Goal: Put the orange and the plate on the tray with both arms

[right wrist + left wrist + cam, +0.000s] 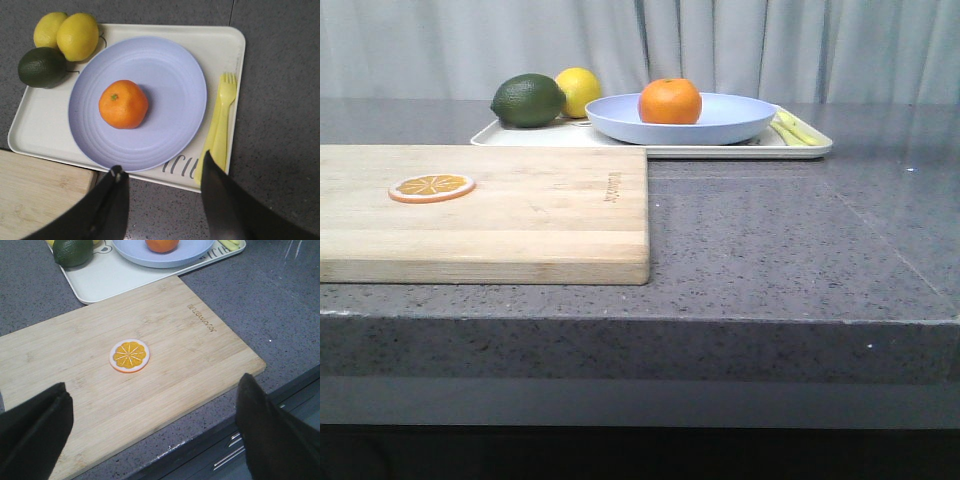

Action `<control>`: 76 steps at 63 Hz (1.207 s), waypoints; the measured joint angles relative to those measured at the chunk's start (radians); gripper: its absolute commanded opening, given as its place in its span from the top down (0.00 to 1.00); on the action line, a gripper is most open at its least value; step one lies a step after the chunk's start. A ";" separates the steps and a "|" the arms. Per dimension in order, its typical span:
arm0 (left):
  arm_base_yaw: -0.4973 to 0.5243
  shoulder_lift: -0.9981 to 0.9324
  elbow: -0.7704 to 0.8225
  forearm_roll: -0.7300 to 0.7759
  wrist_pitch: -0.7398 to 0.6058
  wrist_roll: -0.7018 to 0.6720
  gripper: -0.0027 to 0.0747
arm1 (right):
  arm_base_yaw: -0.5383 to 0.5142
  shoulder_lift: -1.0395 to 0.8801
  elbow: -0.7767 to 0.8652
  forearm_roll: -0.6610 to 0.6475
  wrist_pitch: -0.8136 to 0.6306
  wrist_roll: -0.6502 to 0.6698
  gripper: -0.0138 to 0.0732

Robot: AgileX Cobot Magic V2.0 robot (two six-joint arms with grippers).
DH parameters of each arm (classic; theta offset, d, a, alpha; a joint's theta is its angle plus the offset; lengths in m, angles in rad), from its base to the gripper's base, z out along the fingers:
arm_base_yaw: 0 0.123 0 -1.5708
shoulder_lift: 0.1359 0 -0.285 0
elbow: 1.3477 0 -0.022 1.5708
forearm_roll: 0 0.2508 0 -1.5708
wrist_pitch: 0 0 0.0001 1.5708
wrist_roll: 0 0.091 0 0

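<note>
The orange (123, 104) sits on the plate (170, 80), which lies on the tray (220, 45) by the desk's (770, 250) far edge; both the left hand (155, 432) and the right hand (162, 192) are released, holding nothing.

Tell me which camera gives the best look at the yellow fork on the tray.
The right wrist view: the fork shows whole from above, tines included, lying on the tray beside the plate. The front view shows only a low sliver of it to the right of the plate; the left wrist view catches just a cropped end.

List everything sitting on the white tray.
On the tray: the plate holding the orange, two lemons, a dark green fruit, and yellow cutlery, a fork plainly. The plate covers part of the tray's lettering.
</note>
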 measured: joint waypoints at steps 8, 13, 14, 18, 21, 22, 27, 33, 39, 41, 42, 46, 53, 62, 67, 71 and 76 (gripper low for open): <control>0.000 0.000 0.000 0.000 0.000 0.000 0.14 | 0.000 -0.096 0.059 -0.003 0.000 -0.042 0.42; 0.000 0.000 0.000 0.000 0.000 0.000 0.14 | 0.000 -0.164 0.148 -0.003 -0.027 -0.059 0.42; 0.000 0.000 0.000 0.000 0.000 0.000 0.14 | 0.000 -0.184 0.176 -0.004 -0.042 -0.061 0.42; 0.000 0.000 0.000 0.000 0.000 0.000 0.14 | 0.000 -0.249 0.270 -0.004 -0.104 -0.067 0.42; 0.000 0.000 0.000 0.000 0.000 0.000 0.14 | 0.000 -0.309 0.350 -0.004 -0.153 -0.077 0.42; 0.000 0.000 0.000 0.000 0.000 0.000 0.14 | 0.000 -0.324 0.386 -0.004 -0.173 -0.084 0.42; 0.000 0.000 0.000 0.000 0.000 0.000 0.14 | 0.000 -0.415 0.521 -0.007 -0.244 -0.109 0.42; 0.000 0.000 0.000 0.000 0.000 0.000 0.14 | -0.004 -0.510 0.688 -0.034 -0.315 -0.120 0.42; 0.000 0.000 0.000 0.000 0.000 0.000 0.14 | -0.042 -0.613 0.842 -0.043 -0.354 -0.120 0.42; 0.000 0.000 0.000 0.000 0.000 0.000 0.14 | -0.057 -0.647 0.893 -0.048 -0.361 -0.120 0.42; 0.000 0.000 0.000 0.000 0.000 0.000 0.14 | -0.063 -0.660 0.913 -0.050 -0.365 -0.120 0.42; 0.000 0.000 0.000 0.000 0.000 0.000 0.14 | -0.083 -0.724 1.011 -0.067 -0.371 -0.124 0.42; 0.000 0.000 0.000 0.000 0.000 0.000 0.14 | -0.092 -0.853 1.146 -0.100 -0.378 -0.156 0.42; 0.000 0.000 0.000 0.000 0.000 0.000 0.14 | -0.092 -1.033 1.302 -0.107 -0.379 -0.167 0.42; 0.000 0.000 0.000 0.000 0.000 0.000 0.14 | -0.092 -1.132 1.376 -0.109 -0.377 -0.172 0.42; 0.000 0.000 0.000 0.000 0.000 0.000 0.14 | -0.092 -1.203 1.424 -0.109 -0.363 -0.177 0.42; 0.000 0.000 0.000 0.000 0.000 0.000 0.14 | -0.076 -1.295 1.488 -0.110 -0.345 -0.179 0.42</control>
